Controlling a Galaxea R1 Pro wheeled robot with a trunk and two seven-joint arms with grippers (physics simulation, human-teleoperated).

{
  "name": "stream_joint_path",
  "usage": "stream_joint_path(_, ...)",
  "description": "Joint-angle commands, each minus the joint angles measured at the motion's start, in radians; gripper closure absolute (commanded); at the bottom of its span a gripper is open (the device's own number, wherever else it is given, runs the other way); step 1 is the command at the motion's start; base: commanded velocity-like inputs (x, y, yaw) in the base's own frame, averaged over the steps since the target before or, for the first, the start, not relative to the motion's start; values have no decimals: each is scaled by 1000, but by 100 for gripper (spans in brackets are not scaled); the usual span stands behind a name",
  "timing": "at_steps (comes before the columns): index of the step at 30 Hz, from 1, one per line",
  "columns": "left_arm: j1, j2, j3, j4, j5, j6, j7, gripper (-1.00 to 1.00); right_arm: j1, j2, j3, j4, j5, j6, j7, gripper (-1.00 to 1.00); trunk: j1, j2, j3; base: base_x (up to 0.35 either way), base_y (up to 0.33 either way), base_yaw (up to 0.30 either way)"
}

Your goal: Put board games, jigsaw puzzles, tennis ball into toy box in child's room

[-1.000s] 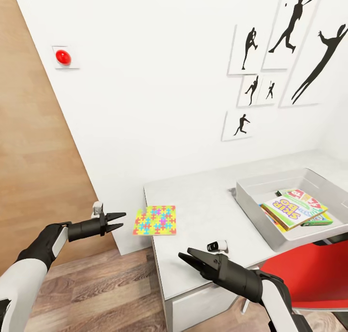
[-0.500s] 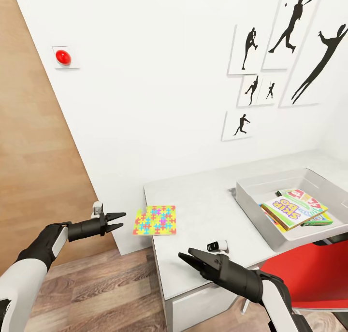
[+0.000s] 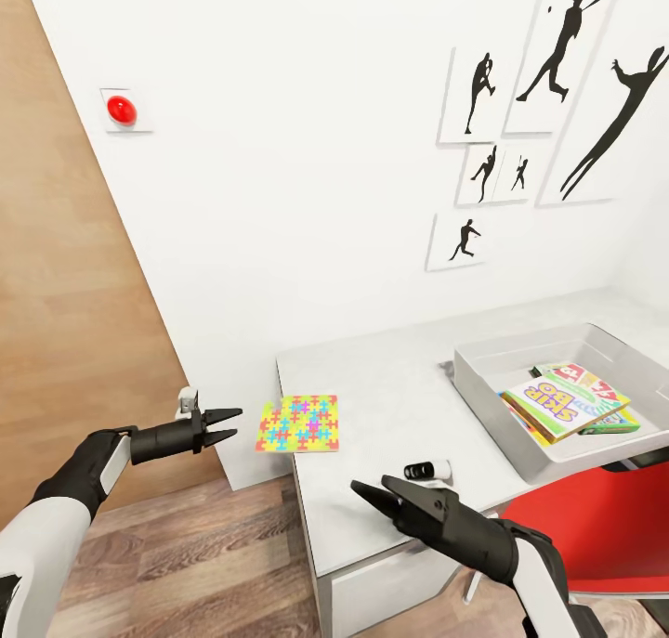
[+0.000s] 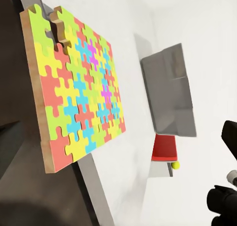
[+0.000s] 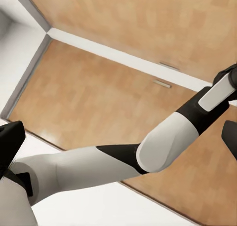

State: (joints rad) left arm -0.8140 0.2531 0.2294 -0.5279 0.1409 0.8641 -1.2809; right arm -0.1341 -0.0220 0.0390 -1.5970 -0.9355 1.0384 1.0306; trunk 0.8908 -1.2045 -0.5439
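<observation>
1. Right gripper (image 3: 364, 496) has eased slightly toward the toy box (image 3: 483, 387) and a touch lower since a second ago; its fingers are spread, pinching nothing, above the table's (image 3: 390, 406) front edge.
2. Left gripper (image 3: 228, 424) hasn't budged: it hovers off the table's end, fingers parted and empty, tips aimed at the jigsaw puzzle (image 3: 299, 423).
3. That puzzle lies flat at the table's end corner, overhanging the edge, well apart from the toy box.
4. Board games (image 3: 567, 399) sit stacked inside the toy box.
5. A small black-and-white object (image 3: 427, 471) on the right gripper is its wrist camera.
6. A red chair (image 3: 585, 536) shows below the toy box's near corner.
7. Left wrist view catches a tennis ball (image 4: 176, 165), tiny, beyond the toy box.
</observation>
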Motion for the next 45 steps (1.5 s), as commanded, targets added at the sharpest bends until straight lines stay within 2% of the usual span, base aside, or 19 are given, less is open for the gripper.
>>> stream_joint_path(1,-1,0,1,0,2,8,-2,-100,0,-1,-5,0,0,3,9,-100,0,-1,-1,0,0,0)
stream_joint_path(11,-1,0,1,0,2,9,-2,-100,1,-3,-42,0,0,3,64,-100,0,-1,-1,0,0,0)
stream_joint_path(22,-1,0,1,0,2,9,-2,-100,1,-4,-46,0,0,2,141,-100,0,-1,-1,0,0,0)
stream_joint_path(29,-1,0,1,0,2,9,-2,-100,1,-3,-45,0,0,0,161,-100,0,-1,-1,0,0,0)
stream_joint_path(39,-1,0,1,0,2,9,-3,-100,1,0,-44,0,0,0,165,-100,38,-71,-32,0,0,0)
stream_joint_path(45,-1,0,1,0,2,9,-3,-100,1,2,-44,0,0,0,165,-100,38,-71,-32,0,0,0)
